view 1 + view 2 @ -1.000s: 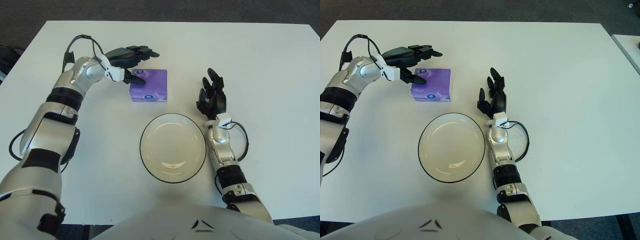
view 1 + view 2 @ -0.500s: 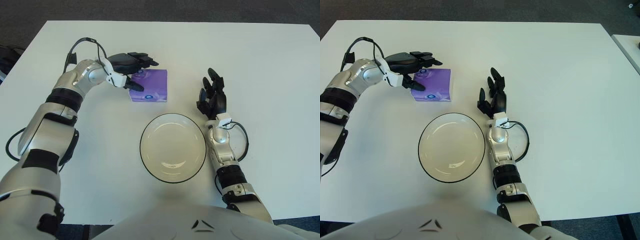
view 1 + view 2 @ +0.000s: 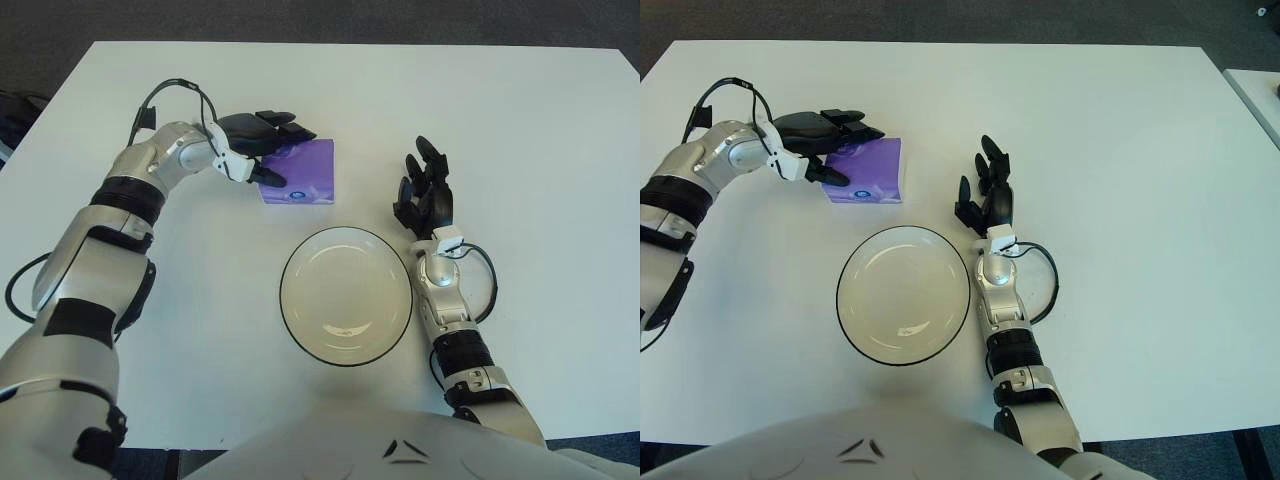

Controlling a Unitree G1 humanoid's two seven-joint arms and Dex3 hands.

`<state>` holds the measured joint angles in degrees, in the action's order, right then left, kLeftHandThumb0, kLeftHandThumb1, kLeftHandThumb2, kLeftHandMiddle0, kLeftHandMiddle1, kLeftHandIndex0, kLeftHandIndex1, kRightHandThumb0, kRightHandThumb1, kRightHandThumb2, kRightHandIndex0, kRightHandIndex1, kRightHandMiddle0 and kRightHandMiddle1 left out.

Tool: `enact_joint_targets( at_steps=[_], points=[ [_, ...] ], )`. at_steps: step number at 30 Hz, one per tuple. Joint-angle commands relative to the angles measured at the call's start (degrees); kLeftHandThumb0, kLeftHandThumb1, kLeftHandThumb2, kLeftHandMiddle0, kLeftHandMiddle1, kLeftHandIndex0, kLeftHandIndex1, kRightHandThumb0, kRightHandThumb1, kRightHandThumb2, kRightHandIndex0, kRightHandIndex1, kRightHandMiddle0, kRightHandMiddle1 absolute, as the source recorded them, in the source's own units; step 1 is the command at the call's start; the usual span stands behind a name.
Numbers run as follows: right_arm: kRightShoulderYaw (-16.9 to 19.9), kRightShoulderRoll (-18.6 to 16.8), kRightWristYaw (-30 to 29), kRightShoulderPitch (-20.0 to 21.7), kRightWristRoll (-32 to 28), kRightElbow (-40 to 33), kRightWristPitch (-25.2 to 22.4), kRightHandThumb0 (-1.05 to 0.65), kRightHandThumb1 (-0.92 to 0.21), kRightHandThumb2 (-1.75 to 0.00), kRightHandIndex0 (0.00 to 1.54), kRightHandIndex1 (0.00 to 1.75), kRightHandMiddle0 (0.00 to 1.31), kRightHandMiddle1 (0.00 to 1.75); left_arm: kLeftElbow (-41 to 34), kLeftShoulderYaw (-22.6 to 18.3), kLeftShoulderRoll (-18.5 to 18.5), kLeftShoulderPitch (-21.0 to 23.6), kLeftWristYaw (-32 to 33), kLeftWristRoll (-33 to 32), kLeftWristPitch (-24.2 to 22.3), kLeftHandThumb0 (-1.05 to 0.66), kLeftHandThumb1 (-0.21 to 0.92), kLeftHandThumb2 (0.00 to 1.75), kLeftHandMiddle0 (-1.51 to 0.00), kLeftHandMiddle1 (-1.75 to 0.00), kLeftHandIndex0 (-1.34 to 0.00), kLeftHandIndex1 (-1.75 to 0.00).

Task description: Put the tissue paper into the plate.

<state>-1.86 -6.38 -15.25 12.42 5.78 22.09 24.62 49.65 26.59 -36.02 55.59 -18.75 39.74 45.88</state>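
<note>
A purple tissue pack lies flat on the white table, just beyond the plate. The plate is a round white dish with a dark rim, and nothing is in it. My left hand reaches in from the left and hangs over the pack's left end. Its fingers are spread above the pack's far edge and its thumb points down at the near left corner. No firm grasp shows. My right hand shows beside the plate, on its right, with fingers spread and holding nothing.
The white table stretches wide on all sides, with dark floor beyond its far edge. A cable loops by my right wrist, and another arcs over my left forearm.
My left hand has dropped lower and drawn a little to the left over the pack's left end, thumb now at its near corner. The pack, plate and right hand have not moved.
</note>
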Motion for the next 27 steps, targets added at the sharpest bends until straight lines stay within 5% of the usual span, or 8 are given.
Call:
enact_joint_targets(
  at_steps=[1, 27],
  points=[
    [0.9, 0.1, -0.4, -7.8, 0.0, 7.9, -5.5, -0.73, -0.92, -0.69, 0.28, 0.0, 0.0, 0.48, -0.8, 1.2, -1.4, -0.5, -0.9, 1.4, 0.3, -1.05, 0.92, 0.54, 0.0, 0.0, 0.0, -0.2],
    [0.7, -0.5, -1.4, -7.8, 0.4, 7.6, -5.9, -0.72, -0.92, -0.69, 0.27, 0.0, 0.0, 0.46, -6.7, 3.4, -2.5, -2.7, -4.4, 1.2, 1.5, -1.05, 0.92, 0.55, 0.0, 0.0, 0.0, -0.07]
  ],
)
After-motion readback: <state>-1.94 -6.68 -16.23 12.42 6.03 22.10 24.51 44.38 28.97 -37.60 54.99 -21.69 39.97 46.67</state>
